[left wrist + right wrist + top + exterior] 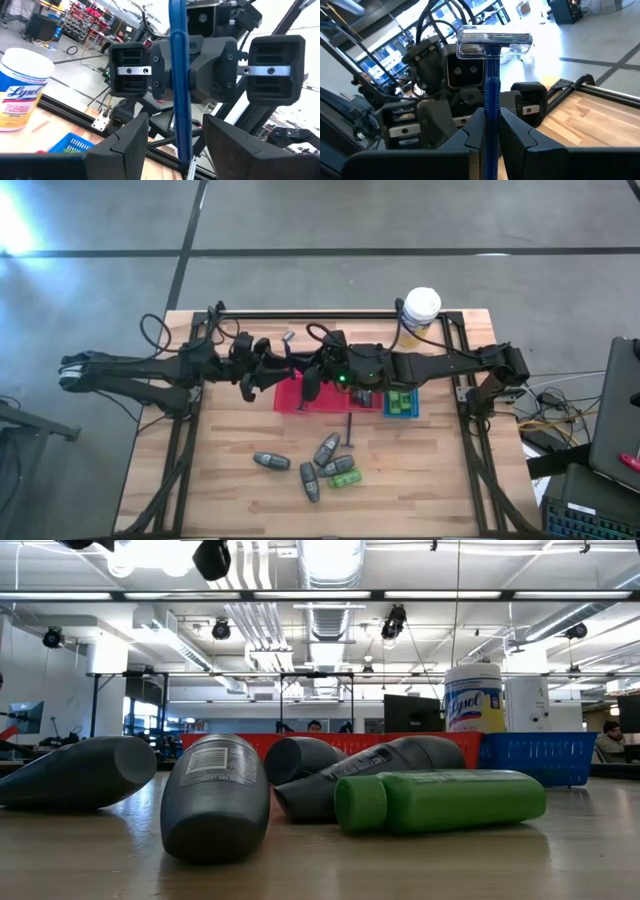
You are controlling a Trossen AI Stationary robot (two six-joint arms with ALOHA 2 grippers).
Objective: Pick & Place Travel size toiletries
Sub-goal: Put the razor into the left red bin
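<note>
A blue-handled razor with a clear-capped head [494, 40] stands upright between the two grippers, above the red basket [296, 398]. My right gripper [491, 115] is shut on its handle. My left gripper [175, 122] is open, and its fingers stand on either side of the same handle [179, 90] without touching it. In the high view both grippers, left [275, 370] and right [303, 373], meet over the table's middle. Several dark grey bottles [327, 448], a green bottle [345, 478] and a thin dark stick [350, 425] lie on the table. Green items sit in the blue basket [402, 402]. My right gripper pinches the razor's blue handle [491, 97] between its two fingers, below the head. The fingers come in level from the table's right side and lie across the handle. The razor is lifted clear and stands upright with its head on top.
A white-and-yellow canister [421, 308] stands at the far edge, right of centre. The red and blue baskets sit side by side mid-table. The loose bottles [215, 795] and the green bottle [440, 800] lie toward the near edge. Bare wood shows at the near left and near right.
</note>
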